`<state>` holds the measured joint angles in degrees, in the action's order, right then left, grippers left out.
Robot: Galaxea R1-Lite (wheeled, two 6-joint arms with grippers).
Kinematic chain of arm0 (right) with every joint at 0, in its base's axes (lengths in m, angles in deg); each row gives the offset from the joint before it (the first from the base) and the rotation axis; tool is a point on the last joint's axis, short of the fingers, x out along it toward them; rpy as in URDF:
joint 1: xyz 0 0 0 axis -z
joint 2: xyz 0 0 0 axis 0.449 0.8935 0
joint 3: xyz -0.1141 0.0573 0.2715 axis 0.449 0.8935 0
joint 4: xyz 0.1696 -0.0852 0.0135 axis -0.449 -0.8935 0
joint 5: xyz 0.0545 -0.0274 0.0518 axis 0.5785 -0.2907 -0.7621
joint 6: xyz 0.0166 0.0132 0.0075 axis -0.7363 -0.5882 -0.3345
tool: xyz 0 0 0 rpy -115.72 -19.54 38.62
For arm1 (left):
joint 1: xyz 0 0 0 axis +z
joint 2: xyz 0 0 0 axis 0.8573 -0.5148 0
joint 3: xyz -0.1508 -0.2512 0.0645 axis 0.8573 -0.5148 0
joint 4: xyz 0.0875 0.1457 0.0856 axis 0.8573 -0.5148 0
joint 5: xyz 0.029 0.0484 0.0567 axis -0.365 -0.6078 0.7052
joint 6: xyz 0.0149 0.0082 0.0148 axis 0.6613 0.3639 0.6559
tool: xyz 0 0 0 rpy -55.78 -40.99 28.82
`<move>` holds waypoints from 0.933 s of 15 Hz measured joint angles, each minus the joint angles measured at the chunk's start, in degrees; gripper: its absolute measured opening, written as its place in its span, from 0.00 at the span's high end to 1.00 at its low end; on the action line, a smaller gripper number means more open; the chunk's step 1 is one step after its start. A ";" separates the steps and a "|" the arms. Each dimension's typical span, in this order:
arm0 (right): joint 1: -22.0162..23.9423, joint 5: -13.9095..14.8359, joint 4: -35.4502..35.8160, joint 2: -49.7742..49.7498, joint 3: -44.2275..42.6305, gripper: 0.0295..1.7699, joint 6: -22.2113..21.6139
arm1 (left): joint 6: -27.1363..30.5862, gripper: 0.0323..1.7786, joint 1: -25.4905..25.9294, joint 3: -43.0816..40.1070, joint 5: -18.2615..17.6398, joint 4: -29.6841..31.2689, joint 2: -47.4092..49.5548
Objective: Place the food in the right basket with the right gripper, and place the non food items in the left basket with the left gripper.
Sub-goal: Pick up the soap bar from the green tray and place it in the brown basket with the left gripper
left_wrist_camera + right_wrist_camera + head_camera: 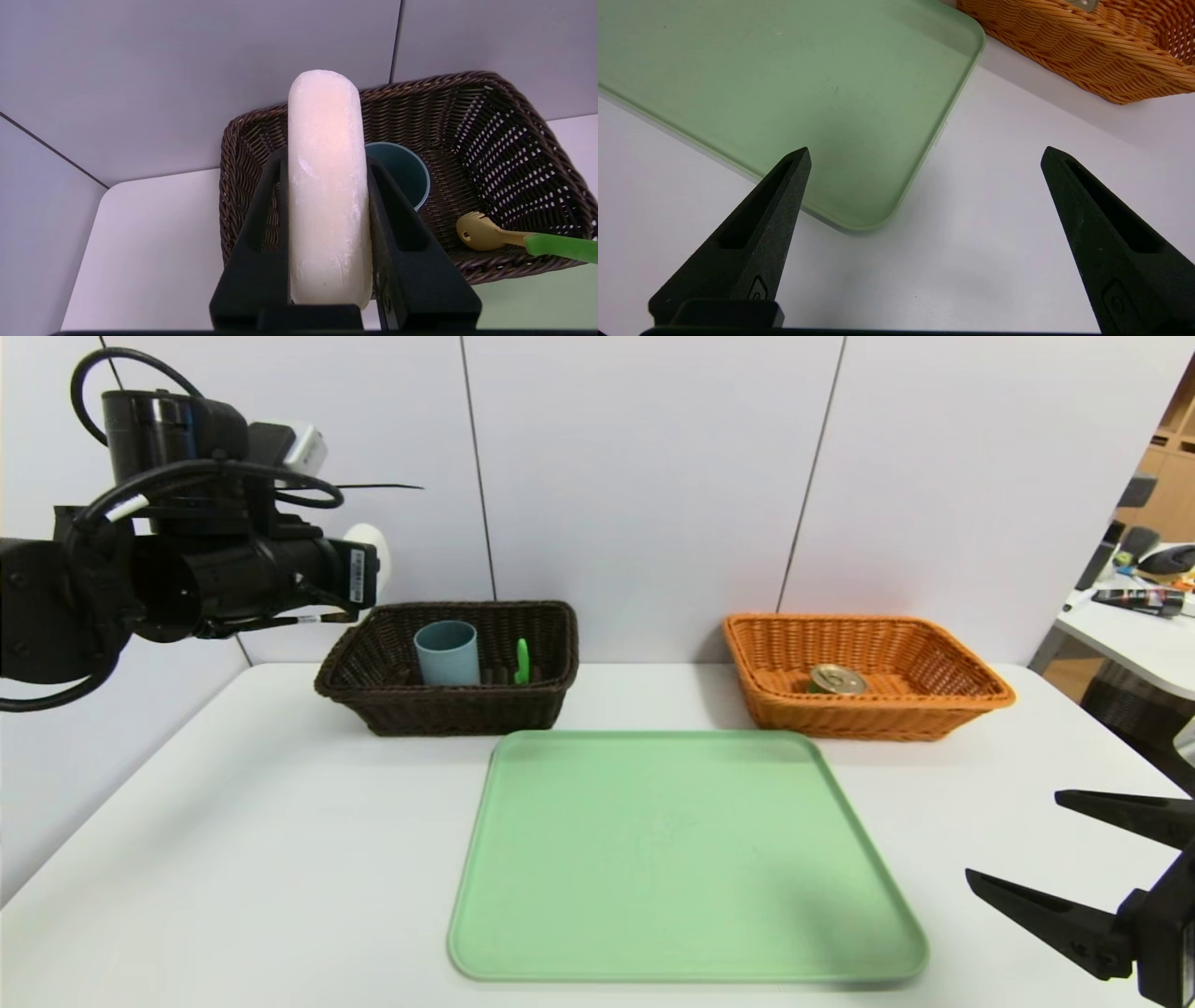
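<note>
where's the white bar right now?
In the head view it is on the left, clamped in the left gripper: the white bar is held in the air beside the dark brown basket, near its outer left rim.

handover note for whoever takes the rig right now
Left tool: shut on a white bar, held above the near-left rim of the dark basket.
Right tool: open, parked low over the table beside the tray.
Done: cup and fork in the dark basket; can in the orange basket. Nothing lies on the tray.
Left: release the bar into the dark basket.
</note>
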<state>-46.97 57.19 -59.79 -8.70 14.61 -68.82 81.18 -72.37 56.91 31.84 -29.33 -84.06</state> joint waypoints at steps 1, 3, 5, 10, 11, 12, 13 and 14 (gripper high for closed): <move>0.00 -0.02 -0.06 -0.02 -0.01 0.04 0.11 | -0.44 0.74 0.61 0.06 -0.11 0.04 -0.95; 0.00 -0.02 -0.05 -0.02 -0.23 0.04 0.13 | -1.65 0.74 1.18 0.22 -0.59 0.06 -2.67; 0.00 0.00 -0.09 -0.11 -0.34 0.04 0.18 | -1.79 0.74 1.27 1.08 -0.78 0.04 -4.60; 0.00 0.06 -0.05 -0.46 -0.37 0.04 0.38 | -1.24 0.74 1.32 5.85 -0.96 -0.52 -10.36; 0.00 0.06 -0.20 -0.60 -0.37 0.04 0.35 | -1.16 0.74 1.32 6.67 -0.94 -0.79 -11.52; 0.00 0.09 -0.35 -0.72 -0.37 0.04 0.38 | -1.12 0.74 1.51 7.30 -0.94 -0.93 -12.59; 0.00 0.06 -0.35 -0.80 -0.34 0.04 0.40 | -1.07 0.74 1.77 7.80 -0.89 -0.96 -13.64; 0.00 0.09 -0.35 -0.88 -0.28 0.04 0.40 | -1.04 0.74 1.96 8.14 -0.91 -0.95 -14.58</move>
<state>-46.97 57.27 -60.15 -9.58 14.33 -68.42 80.14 -70.41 65.05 30.93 -30.28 -98.64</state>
